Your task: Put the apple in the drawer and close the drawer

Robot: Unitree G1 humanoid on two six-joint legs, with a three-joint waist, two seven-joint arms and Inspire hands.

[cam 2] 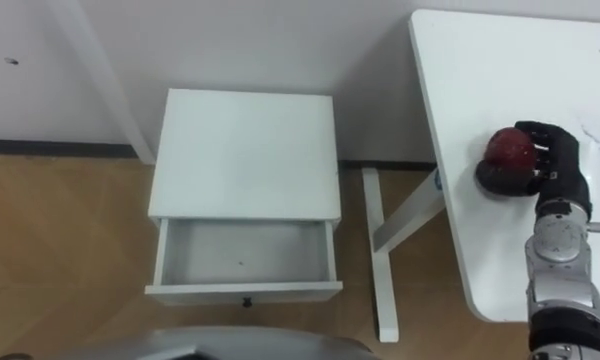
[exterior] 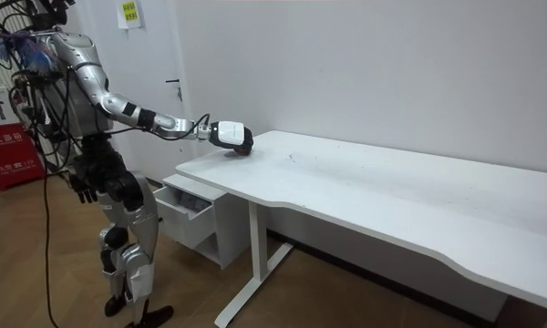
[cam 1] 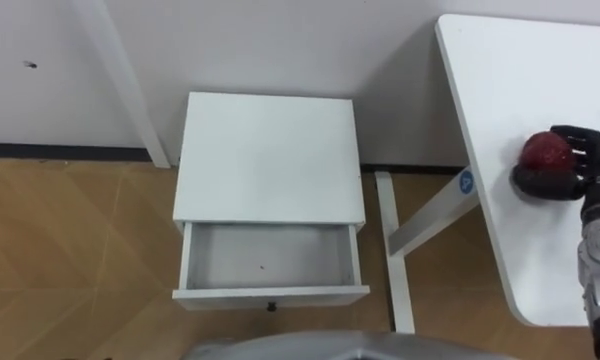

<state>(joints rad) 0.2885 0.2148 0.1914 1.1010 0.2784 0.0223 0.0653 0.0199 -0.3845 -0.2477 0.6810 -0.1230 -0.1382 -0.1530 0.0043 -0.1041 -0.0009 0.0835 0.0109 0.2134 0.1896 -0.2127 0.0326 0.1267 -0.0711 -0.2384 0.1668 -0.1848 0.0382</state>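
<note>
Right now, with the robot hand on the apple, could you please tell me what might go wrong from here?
1. The right robot hand curls round the apple mostly from one side while it sits on the table; the hold may be partial, so the apple could slip on lifting.
2. The open drawer lies low and well to the left, across bare floor; an apple dropped on the way would likely roll off.
</note>
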